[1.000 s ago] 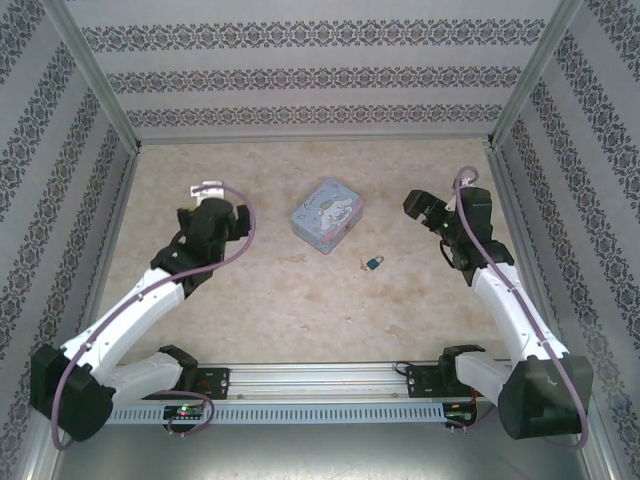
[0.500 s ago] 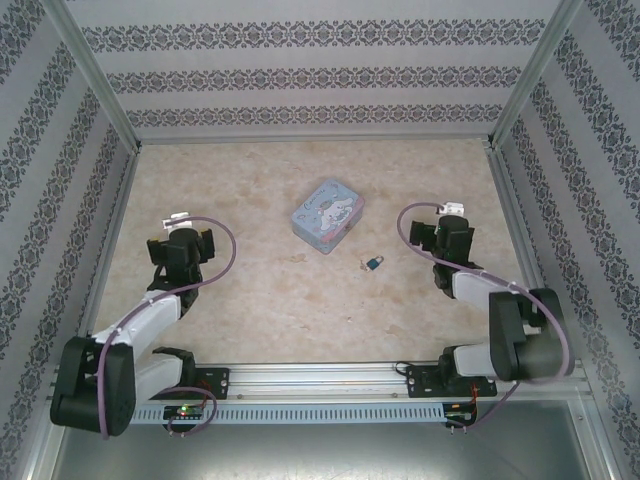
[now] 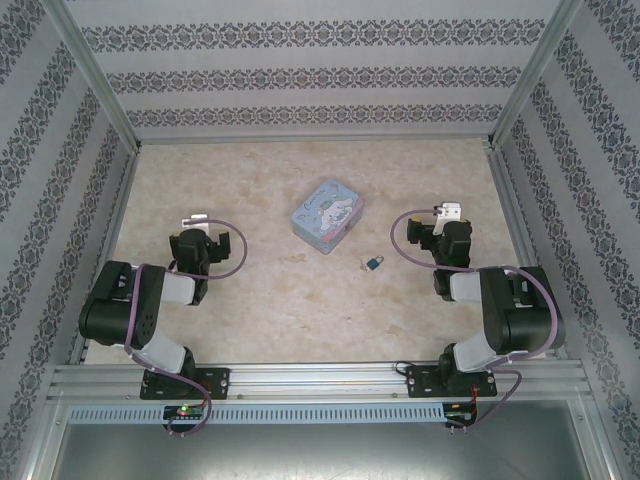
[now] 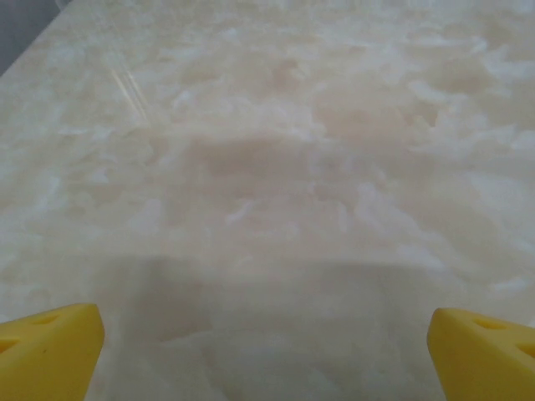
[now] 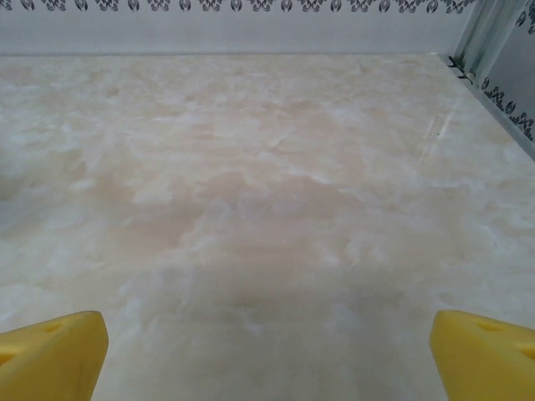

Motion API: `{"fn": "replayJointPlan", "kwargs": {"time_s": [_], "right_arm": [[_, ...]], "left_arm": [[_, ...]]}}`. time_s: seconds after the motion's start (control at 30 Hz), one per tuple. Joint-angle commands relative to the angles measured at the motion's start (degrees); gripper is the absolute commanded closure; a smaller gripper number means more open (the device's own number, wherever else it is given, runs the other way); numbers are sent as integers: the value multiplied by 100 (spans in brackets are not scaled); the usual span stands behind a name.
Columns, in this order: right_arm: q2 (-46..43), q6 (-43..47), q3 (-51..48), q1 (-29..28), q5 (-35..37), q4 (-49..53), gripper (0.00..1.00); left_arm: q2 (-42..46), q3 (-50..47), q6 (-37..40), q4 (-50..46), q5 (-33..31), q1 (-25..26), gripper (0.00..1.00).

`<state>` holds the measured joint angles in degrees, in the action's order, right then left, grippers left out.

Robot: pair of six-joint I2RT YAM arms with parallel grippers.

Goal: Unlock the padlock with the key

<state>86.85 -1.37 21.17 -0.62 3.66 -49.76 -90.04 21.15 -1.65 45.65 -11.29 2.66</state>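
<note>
Gaping empty, left gripper (image 4: pixel 267 351) and right gripper (image 5: pixel 267 355); padlock (image 3: pixel 374 264) near cartoon tin (image 3: pixel 327 216), lettering seemingly illegible.

The table (image 3: pixel 250 300) looks smooth, marbled and faintly glossy. The tin (image 3: pixel 328 216) is printed, with slight sheen. The padlock (image 3: pixel 374 264) has a metal shackle. The fingertips (image 4: pixel 50 355) look matt plastic.

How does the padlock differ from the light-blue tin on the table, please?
The tin is far larger than the padlock. The tin is pale blue with a cartoon figure on its lid, while the padlock is dark teal with a thin metal shackle. The tin sits farther back, and the padlock lies nearer the front, to the tin's right. Both rest on the table, apart from each other.
</note>
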Motion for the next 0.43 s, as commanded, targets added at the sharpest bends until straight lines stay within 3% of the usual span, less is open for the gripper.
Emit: {"fn": "replayJointPlan", "kwargs": {"time_s": [0.0, 0.4], "right_arm": [[-38, -86, 45, -43, 91, -231, 2], [-36, -11, 87, -53, -95, -147, 2]], "left_arm": [[45, 157, -51, 436, 282, -134, 1], [51, 166, -64, 365, 303, -134, 1]]}}
